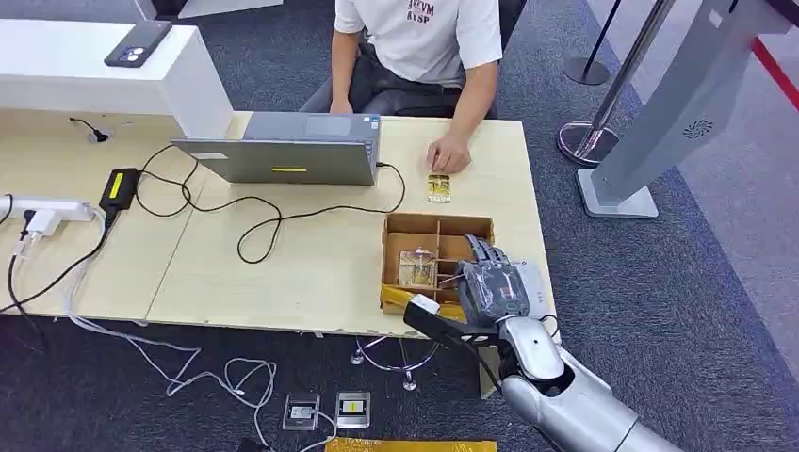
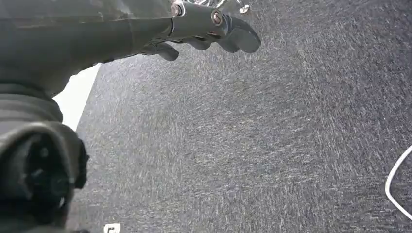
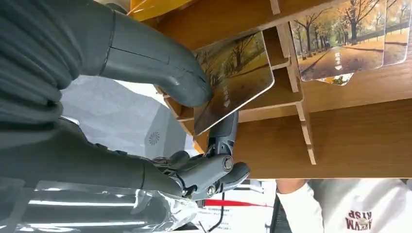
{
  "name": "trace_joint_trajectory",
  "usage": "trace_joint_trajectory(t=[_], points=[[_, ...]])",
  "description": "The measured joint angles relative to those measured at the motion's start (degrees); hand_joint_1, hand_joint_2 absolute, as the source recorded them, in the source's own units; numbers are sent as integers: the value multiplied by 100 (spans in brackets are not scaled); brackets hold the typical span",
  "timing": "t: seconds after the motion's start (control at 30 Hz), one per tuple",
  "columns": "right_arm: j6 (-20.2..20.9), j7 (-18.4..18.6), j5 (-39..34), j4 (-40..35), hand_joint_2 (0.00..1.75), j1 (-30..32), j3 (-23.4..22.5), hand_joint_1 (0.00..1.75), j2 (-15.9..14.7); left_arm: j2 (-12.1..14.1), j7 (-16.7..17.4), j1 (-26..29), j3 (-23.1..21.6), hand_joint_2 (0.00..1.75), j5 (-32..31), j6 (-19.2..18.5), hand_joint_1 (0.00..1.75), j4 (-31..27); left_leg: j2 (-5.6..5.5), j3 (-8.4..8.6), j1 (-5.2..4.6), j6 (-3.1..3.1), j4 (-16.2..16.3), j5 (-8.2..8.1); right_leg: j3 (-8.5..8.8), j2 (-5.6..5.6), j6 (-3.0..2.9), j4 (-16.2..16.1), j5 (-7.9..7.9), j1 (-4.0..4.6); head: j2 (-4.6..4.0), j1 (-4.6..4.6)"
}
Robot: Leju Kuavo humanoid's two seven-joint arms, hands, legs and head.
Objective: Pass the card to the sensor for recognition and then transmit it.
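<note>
My right hand hovers over the near right corner of the compartmented cardboard box at the table's front right. In the right wrist view this hand pinches a card printed with autumn trees between thumb and finger, just above the box's dividers. More such cards lie in another compartment. A pale grey sensor pad lies beside the box, under my hand. My left hand hangs over the carpet, fingers loose and holding nothing.
A person sits across the table, one hand resting by another card on the tabletop. A grey laptop, black cables and a power strip occupy the left. A grey stand rises right of the table.
</note>
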Motion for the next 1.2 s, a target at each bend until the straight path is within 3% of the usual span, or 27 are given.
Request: trace_joint_trajectory(t=[0.23, 0.67, 0.87, 1.2], points=[[-269, -72, 44, 20, 175, 13, -2, 175, 31, 0, -11, 0, -2, 0, 15, 0, 0, 0, 0, -1, 0, 0, 0, 0, 0, 0, 0, 0, 0, 0, 0, 0], [-1419, 63, 243, -59, 175, -371, -466, 175, -9, -2, -11, -3, -162, 0, -90, 0, 0, -22, 1, 2, -1, 0, 0, 1, 1, 1, 0, 0, 1, -1, 0, 0], [-1630, 96, 203, -92, 175, -725, -726, 175, -41, -15, -11, -4, -267, 0, -103, 0, 0, -50, 1, 2, 0, 0, 1, 1, 1, 1, 0, 0, 1, 0, 0, 0], [-1537, 83, 116, -68, 175, -1084, -890, 175, -29, -31, -11, -4, -407, 0, -90, 0, 0, -114, 0, -1, 0, 0, 1, 1, 1, 1, 0, 0, 1, 0, -2, 0]])
